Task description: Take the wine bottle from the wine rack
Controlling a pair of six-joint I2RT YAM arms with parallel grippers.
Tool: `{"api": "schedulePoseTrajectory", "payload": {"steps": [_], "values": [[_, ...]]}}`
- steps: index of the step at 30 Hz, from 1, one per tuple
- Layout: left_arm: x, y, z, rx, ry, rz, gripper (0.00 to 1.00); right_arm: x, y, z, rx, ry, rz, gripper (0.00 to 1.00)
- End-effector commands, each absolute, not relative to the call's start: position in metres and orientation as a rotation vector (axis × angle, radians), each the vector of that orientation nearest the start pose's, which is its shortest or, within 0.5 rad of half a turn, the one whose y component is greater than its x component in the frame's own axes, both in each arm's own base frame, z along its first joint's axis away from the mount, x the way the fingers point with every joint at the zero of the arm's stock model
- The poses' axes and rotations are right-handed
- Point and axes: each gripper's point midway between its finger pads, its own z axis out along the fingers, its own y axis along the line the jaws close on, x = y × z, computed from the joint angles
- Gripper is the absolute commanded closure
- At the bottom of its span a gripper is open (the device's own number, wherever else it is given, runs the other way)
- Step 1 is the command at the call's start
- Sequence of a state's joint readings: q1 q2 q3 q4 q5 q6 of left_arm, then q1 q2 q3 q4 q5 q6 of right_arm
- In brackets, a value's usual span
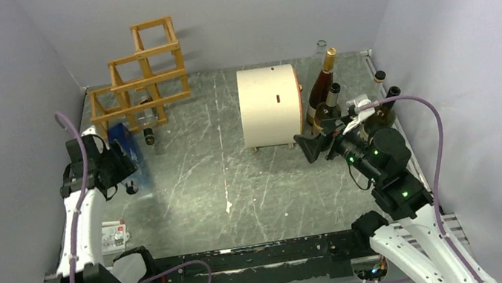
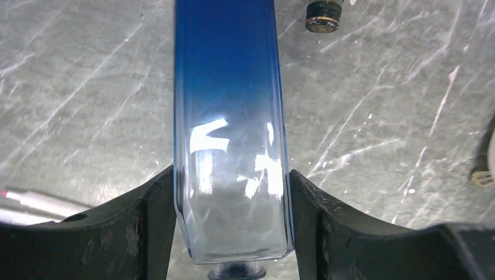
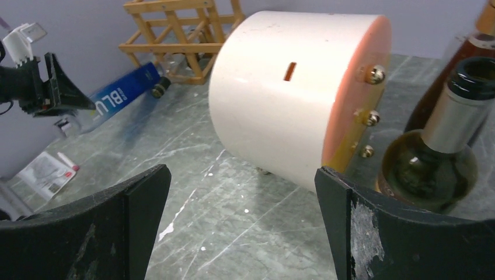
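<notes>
A: Where's the wine bottle (image 2: pixel 225 87)?
B: Blue-to-clear square one, just in front of the wine rack (image 1: pixel 140 75). Looks out of its cells. Left gripper (image 2: pixel 232 201) pinches its clear end, fingers flat on both sides.
A: Right gripper (image 3: pixel 242 192)?
B: Spread wide, nothing in it, well right of the rack, past the cream drum (image 1: pixel 271 105).
A: Tips?
B: Pull straight away frm the rack, level, no twist; glass looks slick. Scuffed grey table (image 1: pixel 225 190) in front of the rack for set-down. Grey walls sit close behind & left of the rack, so little swing room.
</notes>
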State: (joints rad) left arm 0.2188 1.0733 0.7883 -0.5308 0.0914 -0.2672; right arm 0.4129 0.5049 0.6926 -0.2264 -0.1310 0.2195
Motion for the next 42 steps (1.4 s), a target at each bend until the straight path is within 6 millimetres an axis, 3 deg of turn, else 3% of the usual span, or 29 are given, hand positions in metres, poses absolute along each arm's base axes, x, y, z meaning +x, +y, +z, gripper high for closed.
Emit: {"api": "schedulePoseTrajectory", "payload": {"steps": [1,7,13,17,20,22,26,33,34,36,42], "values": [[0.282,0.027,0.176,-0.582,2.2,-0.194,0.93,0.217,0.155,0.308,-0.391,1.544,0.681,0.0],[0.264,0.011,0.179,-0.628,2.316,-0.279,0.93,0.212,0.175,0.311,-0.495,1.528,0.741,0.0],[0.244,-0.003,0.183,-0.61,2.35,-0.349,0.93,0.181,0.22,0.311,-0.729,1.438,0.952,0.01],[0.232,-0.012,0.179,-0.624,2.362,-0.397,0.93,0.173,0.253,0.316,-0.819,1.431,0.953,0.01],[0.225,-0.018,0.179,-0.63,2.385,-0.433,0.93,0.165,0.293,0.312,-0.911,1.439,0.928,0.01],[0.224,-0.023,0.181,-0.642,2.367,-0.465,0.93,0.158,0.322,0.301,-0.976,1.424,0.91,0.01],[0.219,-0.027,0.182,-0.7,2.36,-0.498,0.93,0.176,0.371,0.269,-1.005,1.402,0.849,0.0],[0.208,-0.031,0.18,-1.034,2.372,-0.538,0.93,0.198,0.46,0.221,-1.132,1.355,0.812,0.0],[0.207,-0.032,0.18,-1.079,2.377,-0.542,0.93,0.203,0.472,0.222,-1.124,1.336,0.794,0.0],[0.202,-0.034,0.18,-1.16,2.406,-0.548,0.93,0.209,0.487,0.22,-1.088,1.298,0.765,0.0],[0.201,-0.043,0.192,-1.241,2.436,-0.605,0.93,0.197,0.515,0.203,-1.025,1.159,0.724,0.0]]}}
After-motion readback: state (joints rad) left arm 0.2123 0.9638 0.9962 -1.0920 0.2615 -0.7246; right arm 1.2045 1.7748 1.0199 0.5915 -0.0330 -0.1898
